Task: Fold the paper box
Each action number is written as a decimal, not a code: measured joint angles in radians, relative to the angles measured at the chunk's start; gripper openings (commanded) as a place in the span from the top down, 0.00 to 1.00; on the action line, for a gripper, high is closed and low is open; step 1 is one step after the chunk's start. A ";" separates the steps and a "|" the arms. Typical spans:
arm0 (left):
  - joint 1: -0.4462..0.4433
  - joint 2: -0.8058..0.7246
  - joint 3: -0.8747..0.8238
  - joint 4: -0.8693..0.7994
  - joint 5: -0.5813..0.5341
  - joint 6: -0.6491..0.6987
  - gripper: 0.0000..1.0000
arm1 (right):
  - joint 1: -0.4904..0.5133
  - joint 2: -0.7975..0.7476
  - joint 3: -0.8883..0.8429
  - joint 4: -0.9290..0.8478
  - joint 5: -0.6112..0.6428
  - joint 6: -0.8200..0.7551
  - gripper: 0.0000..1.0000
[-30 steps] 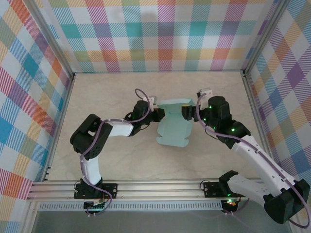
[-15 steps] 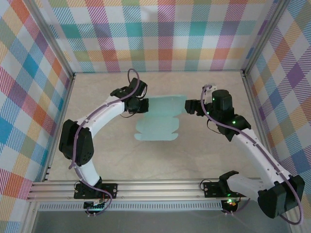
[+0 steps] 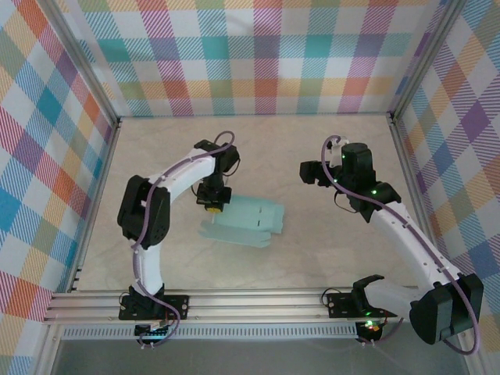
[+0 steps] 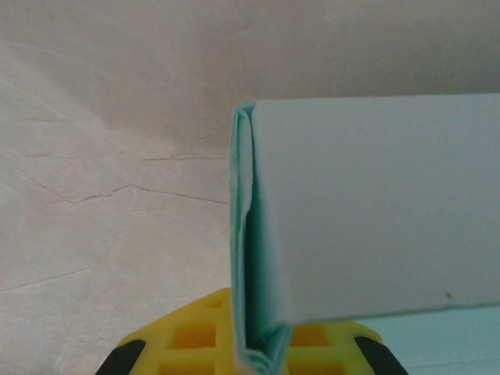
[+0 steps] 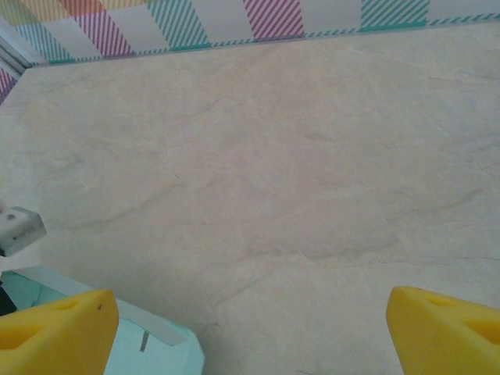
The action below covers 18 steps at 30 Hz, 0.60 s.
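Top external, left arm: elbow bent, left gripper pointing down, clamped on the paper box at its left edge.
Paper box: lying on the table, partly folded.
Right arm: reaching forward, right gripper spread wide, holding nothing, apart from box.

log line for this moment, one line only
left gripper: shut on paper box | right gripper: open, apart from paper box | paper box: card layers doubled at gripped edge

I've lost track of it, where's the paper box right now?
Top view: the box is near the table's centre, its left end pinched in the left hand, the open right hand apart.
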 measured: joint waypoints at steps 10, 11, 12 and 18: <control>0.000 0.091 0.043 -0.003 0.014 0.027 0.74 | -0.027 0.010 0.000 -0.001 0.000 -0.046 0.12; 0.000 0.096 0.048 -0.003 0.014 0.026 0.72 | -0.029 0.011 0.000 -0.001 0.000 -0.050 0.11; 0.000 0.100 0.052 -0.003 0.014 0.025 0.70 | -0.029 0.012 0.000 -0.002 0.001 -0.053 0.12; 0.000 0.102 0.095 -0.009 0.014 0.024 0.61 | -0.036 0.012 0.000 -0.002 0.000 -0.057 0.11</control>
